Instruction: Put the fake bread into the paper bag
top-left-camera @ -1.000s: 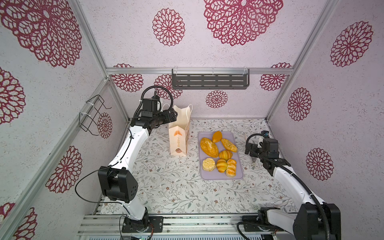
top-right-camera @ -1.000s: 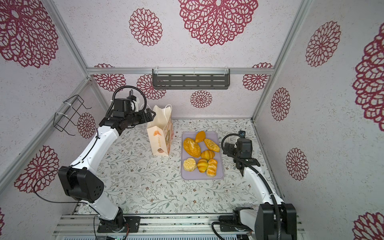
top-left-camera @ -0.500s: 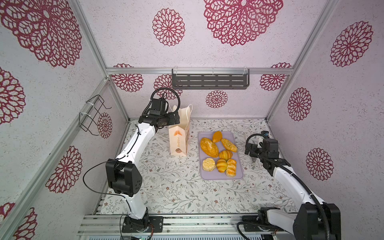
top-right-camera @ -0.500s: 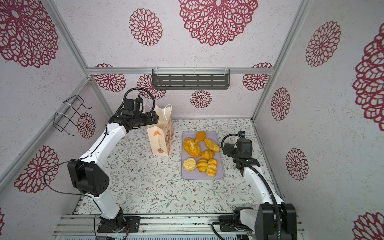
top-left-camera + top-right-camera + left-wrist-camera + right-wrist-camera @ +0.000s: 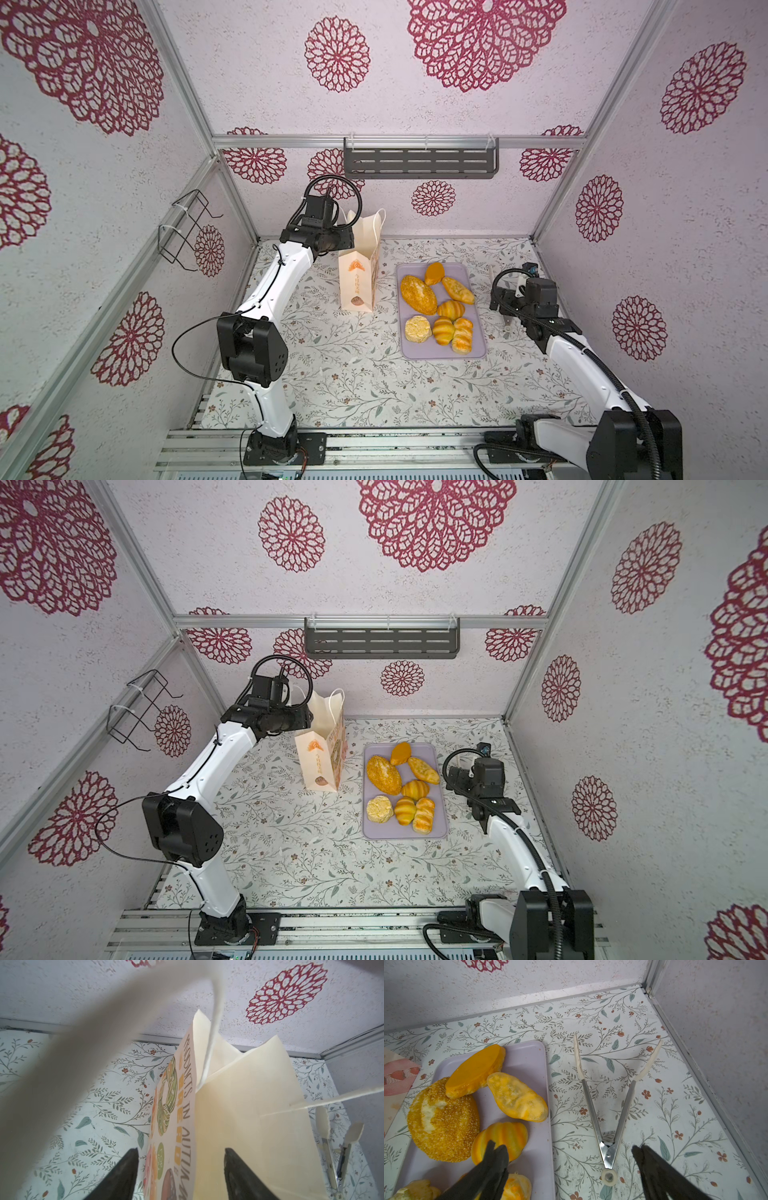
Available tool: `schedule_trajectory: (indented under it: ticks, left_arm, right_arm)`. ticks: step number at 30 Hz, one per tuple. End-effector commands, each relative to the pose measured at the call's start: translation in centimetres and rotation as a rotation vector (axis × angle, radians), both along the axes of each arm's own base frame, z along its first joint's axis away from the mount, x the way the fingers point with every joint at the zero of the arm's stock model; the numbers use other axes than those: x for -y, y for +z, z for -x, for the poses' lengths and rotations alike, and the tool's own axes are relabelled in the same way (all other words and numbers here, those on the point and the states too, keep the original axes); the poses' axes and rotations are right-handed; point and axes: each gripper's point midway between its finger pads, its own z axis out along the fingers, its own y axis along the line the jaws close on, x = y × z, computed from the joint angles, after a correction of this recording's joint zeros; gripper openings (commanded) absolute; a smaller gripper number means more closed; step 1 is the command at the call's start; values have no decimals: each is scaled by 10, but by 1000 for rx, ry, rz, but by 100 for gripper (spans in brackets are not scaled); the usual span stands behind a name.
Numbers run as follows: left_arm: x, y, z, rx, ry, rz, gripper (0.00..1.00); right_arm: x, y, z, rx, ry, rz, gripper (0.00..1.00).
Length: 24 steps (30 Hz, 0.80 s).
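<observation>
A: In both top views, where does the fake bread (image 5: 417, 294) lie against the jaws?
B: All seven pieces sit on the lilac tray (image 5: 440, 354), a little right of centre. The right gripper (image 5: 500, 307) hangs just off the tray's right edge, with none of the bread between its jaws. The left gripper (image 5: 341, 240) is left of centre, up against the top of the paper bag (image 5: 356, 282) and well apart from the bread.
A: And the bag?
B: It stands upright on the table (image 5: 353, 374) with its mouth open, just left of the tray.
A: What about the left wrist view?
B: Two dark fingers (image 5: 124, 1174) rise from the bottom edge, spread apart. The bag's folded corner stands between them, with the printed side toward the left finger and the plain cream panel running behind the right one. I see neither finger pressing the paper. A blurred white cord handle (image 5: 83, 1043) sweeps across the upper left.
A: And the right wrist view?
B: The jaws are wide apart at the bottom of the frame. One finger overlaps a ribbed roll (image 5: 502, 1136) on the tray, and I cannot tell whether it touches. The hinge of the metal tongs (image 5: 607, 1126) lies on the table between the two fingers.
A: How does the bread look?
B: It is glossy, golden-yellow to orange, and fills the left half of the frame. A seeded loaf (image 5: 442, 1122) lies at the left edge, a smooth orange oval (image 5: 475, 1072) leans on it, and a pale split roll (image 5: 517, 1097) lies beside them
</observation>
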Motion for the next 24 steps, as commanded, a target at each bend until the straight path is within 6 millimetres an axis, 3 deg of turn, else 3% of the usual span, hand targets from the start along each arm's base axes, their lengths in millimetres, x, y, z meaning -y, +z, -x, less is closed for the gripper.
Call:
schedule_trajectory:
  ticks: [1,17,19,24]
  left_arm:
    - [-2,4,-4,18,1,-20,57]
    - [-3,4,2,16,-10,-29,4]
    - [-4,4,5,13,-10,-29,0]
    - [-4,5,11,9,-6,-19,0]
  right_arm:
    - [0,13,1,41,-19,-24,99]
    - [1,19,1,51,-33,-56,99]
    - [3,21,1,44,-47,-59,99]
    - [13,26,2,38,-92,-30,99]
